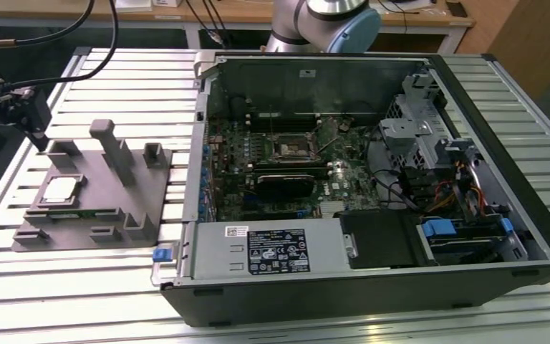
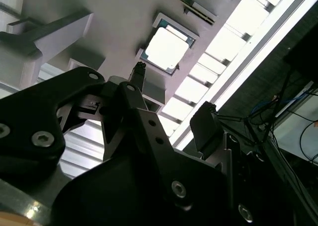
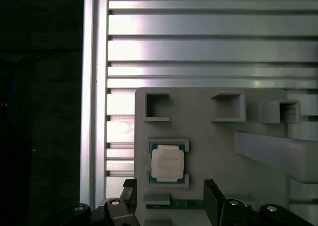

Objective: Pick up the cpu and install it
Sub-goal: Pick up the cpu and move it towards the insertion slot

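Observation:
The cpu (image 1: 59, 189), a small square chip with a pale metal top, lies flat in a recess of the grey fixture block (image 1: 112, 215) at the exterior view's left. In both wrist views the cpu (image 3: 168, 164) (image 2: 166, 49) sits untouched in its pocket. My gripper (image 1: 34, 132) hangs above the far left corner of the fixture, apart from the chip. Its black fingers (image 3: 211, 198) stand wide apart in the first wrist view, and the gripper (image 3: 170, 201) (image 2: 170, 92) is open with nothing in it. The black socket frame (image 1: 291, 149) sits on the motherboard inside the open case.
The open computer case (image 1: 504, 215) fills the exterior view's middle and right, with a power supply (image 1: 266, 247) at its front. Upright grey posts (image 1: 112, 147) rise from the fixture. The slatted aluminium table (image 1: 112, 72) ends at an edge (image 3: 94, 112) beside the fixture. Cables (image 1: 65, 36) hang over the back left.

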{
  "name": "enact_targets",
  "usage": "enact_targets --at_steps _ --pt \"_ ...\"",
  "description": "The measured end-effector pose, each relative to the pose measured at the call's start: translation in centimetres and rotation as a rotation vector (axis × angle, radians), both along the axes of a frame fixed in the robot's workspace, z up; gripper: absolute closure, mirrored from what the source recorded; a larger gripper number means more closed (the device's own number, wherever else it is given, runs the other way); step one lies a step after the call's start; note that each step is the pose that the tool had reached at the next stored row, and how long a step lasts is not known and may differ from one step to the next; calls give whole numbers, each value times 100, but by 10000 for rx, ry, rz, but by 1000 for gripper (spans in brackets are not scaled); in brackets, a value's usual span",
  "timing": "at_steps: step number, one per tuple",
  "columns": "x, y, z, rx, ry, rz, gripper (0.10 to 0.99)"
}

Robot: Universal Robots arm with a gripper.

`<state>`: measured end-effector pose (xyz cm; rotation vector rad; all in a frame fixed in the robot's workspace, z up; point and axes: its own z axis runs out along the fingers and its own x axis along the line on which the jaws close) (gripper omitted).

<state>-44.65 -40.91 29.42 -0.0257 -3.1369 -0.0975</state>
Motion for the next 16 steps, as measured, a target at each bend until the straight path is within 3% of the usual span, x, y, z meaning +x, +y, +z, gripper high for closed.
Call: enact_targets --at_steps 16 --pt "1 0 -119 0 23 51 439"
